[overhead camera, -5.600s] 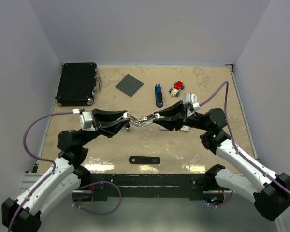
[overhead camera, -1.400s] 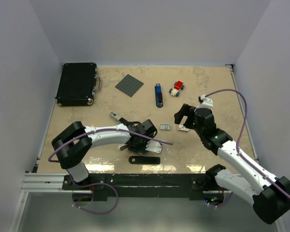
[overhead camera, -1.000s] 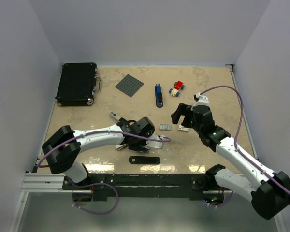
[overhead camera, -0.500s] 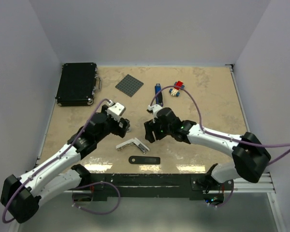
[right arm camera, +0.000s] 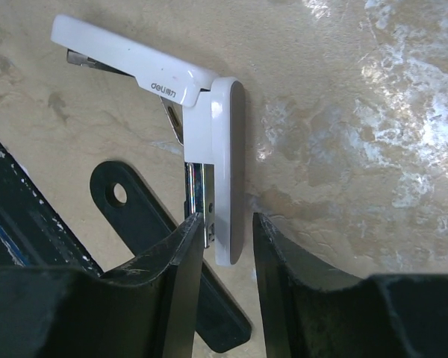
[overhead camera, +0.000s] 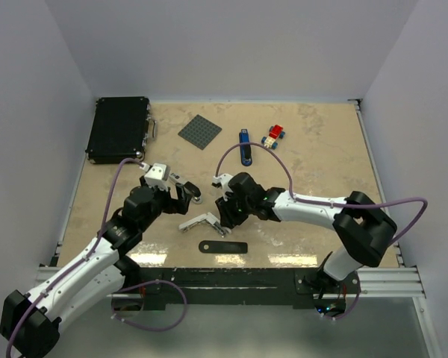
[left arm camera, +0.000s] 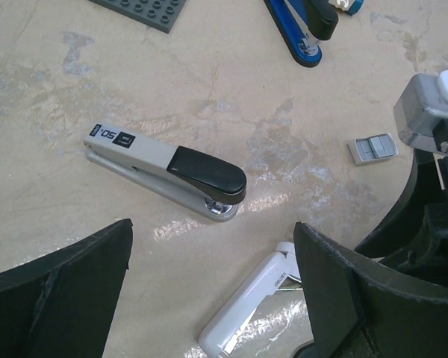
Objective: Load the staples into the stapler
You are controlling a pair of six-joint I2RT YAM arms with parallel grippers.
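Staples [left arm camera: 373, 148], a tiny pale grey rectangular box, lie flat on the beige marbled desk [overhead camera: 321, 149]. They show only in the left wrist view, just beside the right arm's wrist; overhead, that arm hides them.

The white plastic stapler [overhead camera: 204, 222] lies near them, not touching, toward the desk's front edge. It is swung open at the hinge into an angle, and its metal rail is exposed. The right hand [right arm camera: 228, 224] straddles the free end of one leg, fingers narrowly parted with rail and white shell between them. Whether they actually press on it cannot be told.

The left hand [left arm camera: 213, 246] hovers with its fingers spread wide, holding nothing. A grey stapler with a black top [left arm camera: 164, 164] lies on the desk just ahead of it.

A flat black strip with a hole [overhead camera: 222, 247] lies just in front of the white stapler. Toward the back sit a blue stapler [overhead camera: 245, 147], a red, white and blue toy-brick car [overhead camera: 273, 136] and a dark grey studded plate [overhead camera: 200, 132]. A black hard case [overhead camera: 119, 128] occupies the back left corner.
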